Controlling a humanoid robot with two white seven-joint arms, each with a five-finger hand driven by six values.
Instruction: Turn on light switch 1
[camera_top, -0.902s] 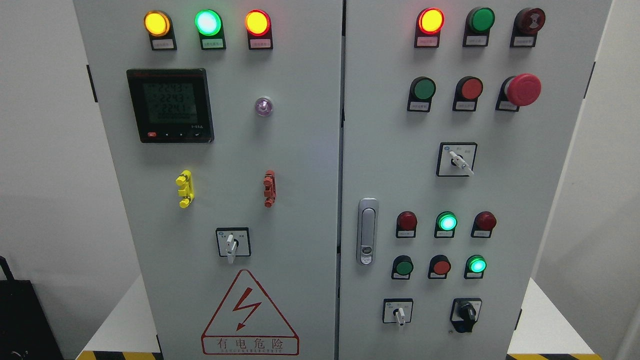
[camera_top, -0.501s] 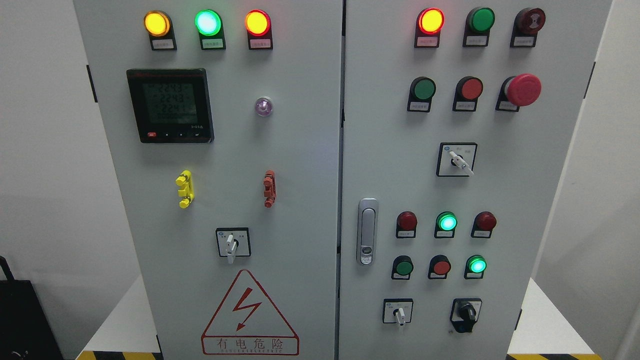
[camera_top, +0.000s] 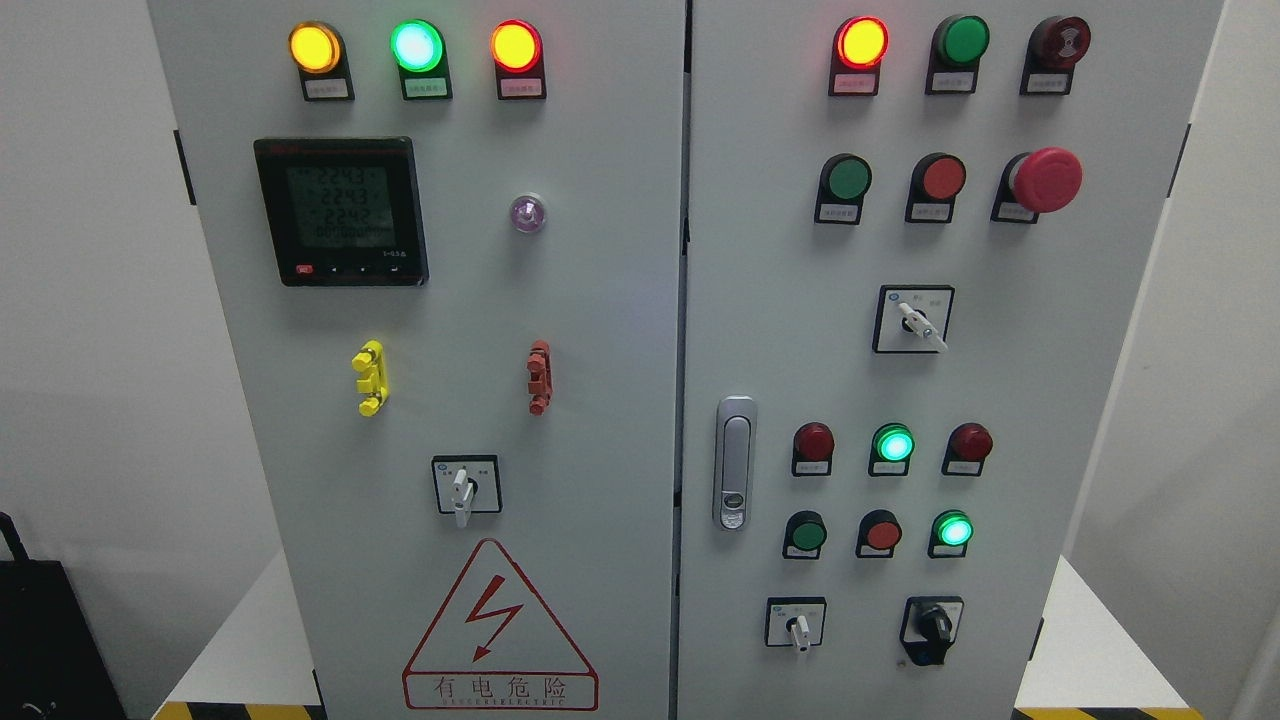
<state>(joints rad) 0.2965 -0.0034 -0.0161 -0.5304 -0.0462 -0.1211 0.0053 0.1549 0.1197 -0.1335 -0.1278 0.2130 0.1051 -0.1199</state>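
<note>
Grey-painted metal fills the frame as a two-door control cabinet (camera_top: 600, 300); neither the left hand nor the right hand is shown, so the state of their fingers cannot be told. Light switch 1 cannot be singled out, since the small label plates under the controls are too fine to be read. Three white-levered selector switches are seen: one at lower centre of the left door (camera_top: 462, 487), one at mid-height on the right door (camera_top: 912, 322), and one at the lower right (camera_top: 797, 625), just beside a black rotary knob (camera_top: 933, 625). A red warning triangle (camera_top: 497, 625) at the bottom of the left door is marked "有电危险". On the black digital meter (camera_top: 341, 211) at upper left, the rows 2243, 2243 and 2242 are displayed. Lit lamps are ranged above it: amber (camera_top: 314, 47), green (camera_top: 417, 45) and red-rimmed (camera_top: 516, 45). A red mushroom button (camera_top: 1045, 180) is set at upper right, and a metal door handle (camera_top: 734, 462) beside the centre seam.
</note>
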